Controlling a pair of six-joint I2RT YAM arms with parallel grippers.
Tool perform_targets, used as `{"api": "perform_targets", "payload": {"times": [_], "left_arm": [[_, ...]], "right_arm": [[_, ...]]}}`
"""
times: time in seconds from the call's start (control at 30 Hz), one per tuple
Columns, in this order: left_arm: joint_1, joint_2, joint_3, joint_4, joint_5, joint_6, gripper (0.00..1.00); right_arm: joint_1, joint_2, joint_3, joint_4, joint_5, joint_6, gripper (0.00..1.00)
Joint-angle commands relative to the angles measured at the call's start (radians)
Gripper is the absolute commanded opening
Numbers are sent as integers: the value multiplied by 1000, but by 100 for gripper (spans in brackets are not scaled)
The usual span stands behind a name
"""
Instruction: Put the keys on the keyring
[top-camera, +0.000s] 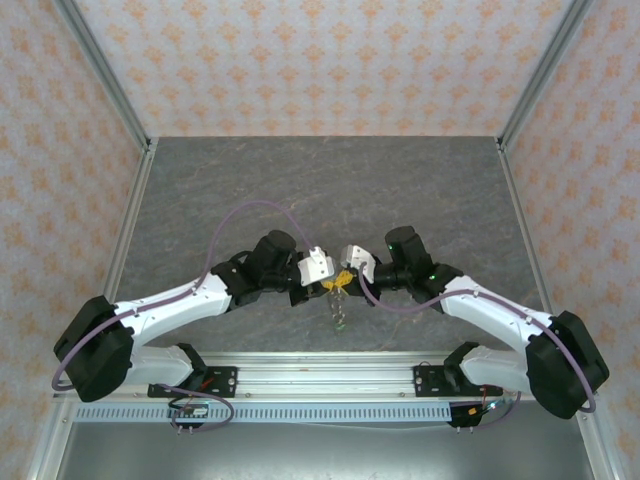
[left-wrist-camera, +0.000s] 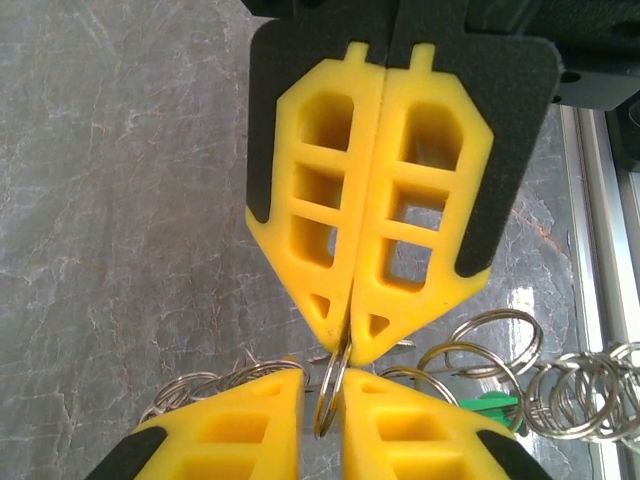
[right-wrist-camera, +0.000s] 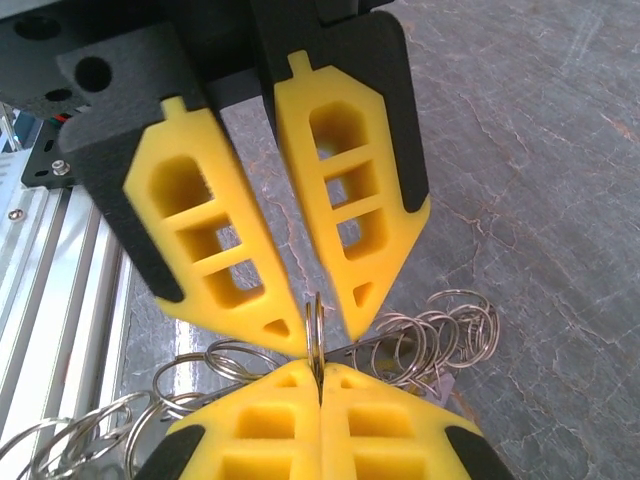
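A thin metal split ring stands edge-on between both grippers. In the right wrist view my right gripper is shut on the lower edge of this ring. My left gripper is open, with its yellow fingertips straddling the ring and a gap on each side. The ring belongs to a bunch of linked metal rings that dangles under the meeting grippers. A green plastic tag peeks out among the rings; its key is hidden. Both grippers, left and right, meet above the table, well back from its near edge.
The grey marbled tabletop stretches behind the arms, fenced by patterned walls and metal posts. An aluminium rail runs along the near edge. More of the linked rings show on either side of the jaws.
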Motion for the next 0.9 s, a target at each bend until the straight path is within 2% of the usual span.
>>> {"api": "perform_targets", "payload": {"times": [0.0, 0.07, 0.17, 0.23, 0.33, 0.53, 0.7, 0.87], "left_arm": [[-5, 15, 46, -71, -32, 38, 11], [-6, 17, 56, -82, -34, 38, 5], [-6, 21, 64, -84, -37, 39, 0], [-6, 25, 67, -85, -38, 40, 0], [-6, 21, 61, -64, -38, 31, 0], [-6, -17, -11, 74, -17, -33, 0], [-6, -9, -25, 113, 28, -55, 0], [-5, -6, -29, 132, 49, -63, 0]], "right_arm": [[6, -34, 29, -4, -10, -27, 0], [6, -40, 31, -9, -16, -27, 0], [6, -50, 23, -1, -18, -26, 0], [7, -56, 16, 11, -15, -19, 0], [7, -62, -8, 34, 2, -10, 5], [3, -39, -70, 101, 30, 9, 14], [-11, -13, -110, 228, 2, 69, 14], [-23, -3, -116, 271, -16, 95, 14]]}}
